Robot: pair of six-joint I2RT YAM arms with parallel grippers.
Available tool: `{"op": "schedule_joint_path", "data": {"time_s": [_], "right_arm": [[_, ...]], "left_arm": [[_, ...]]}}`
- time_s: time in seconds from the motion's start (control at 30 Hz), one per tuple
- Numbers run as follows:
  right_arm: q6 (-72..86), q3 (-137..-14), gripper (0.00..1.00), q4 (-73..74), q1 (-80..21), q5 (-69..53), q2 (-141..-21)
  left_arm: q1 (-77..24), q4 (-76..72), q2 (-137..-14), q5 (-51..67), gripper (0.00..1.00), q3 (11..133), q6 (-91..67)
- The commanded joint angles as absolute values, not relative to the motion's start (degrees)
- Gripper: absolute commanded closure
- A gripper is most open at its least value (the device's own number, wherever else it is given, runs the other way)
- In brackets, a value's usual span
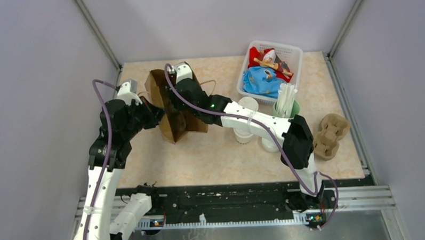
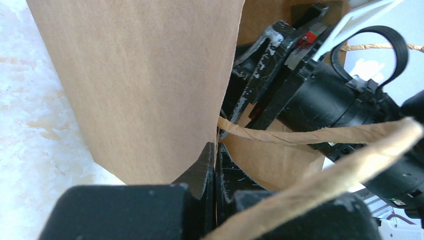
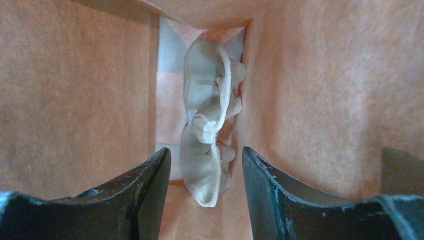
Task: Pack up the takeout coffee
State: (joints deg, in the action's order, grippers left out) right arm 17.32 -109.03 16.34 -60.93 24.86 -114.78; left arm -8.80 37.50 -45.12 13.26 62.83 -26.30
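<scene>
Beige marbled tabletop (image 1: 222, 157). Brown paper bag (image 2: 140, 85) is pinched by left gripper (image 2: 215, 155); right gripper (image 3: 205, 152) is held apart, grey moulded-pulp cup carrier (image 3: 210, 100) just ahead.

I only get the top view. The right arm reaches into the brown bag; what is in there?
Observer: In the right wrist view, a pulp carrier stands on edge inside the bag.
Reviewer: Is it being gripped?
Observer: No. The right end effector is open, with a gap on each side of the carrier.
Reviewer: And the left arm?
Observer: In the left wrist view, the left end effector is shut on the edge of the bag's wall.
</scene>
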Motion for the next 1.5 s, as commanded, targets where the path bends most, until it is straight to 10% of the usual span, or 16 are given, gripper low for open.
{"op": "schedule_joint_path", "data": {"time_s": [0.0,0.3,1.03,1.17,1.47], "right_arm": [[20.78,-114.59,0.47,21.11,-60.56,23.64,-117.19],[19.19,-138.96,0.27,44.44,-59.84,7.88,-115.98],[20.70,-128.72,0.01,57.38,-60.44,21.19,-102.97],[20.01,-126.41,0.05,53.50,-61.45,20.49,-104.52],[16.53,-121.82,0.54,41.62,-61.56,24.89,-108.68]], "left_arm": [[-8.97,33.88,-44.54,14.21,1.00,62.94,-26.83],[-8.96,40.50,-48.24,4.48,1.00,69.37,-22.00],[-8.96,40.97,-50.67,6.69,1.00,71.56,-27.16],[-8.96,41.08,-50.83,6.70,1.00,72.14,-27.58],[-8.96,42.56,-51.14,7.80,1.00,73.78,-29.22]]}}
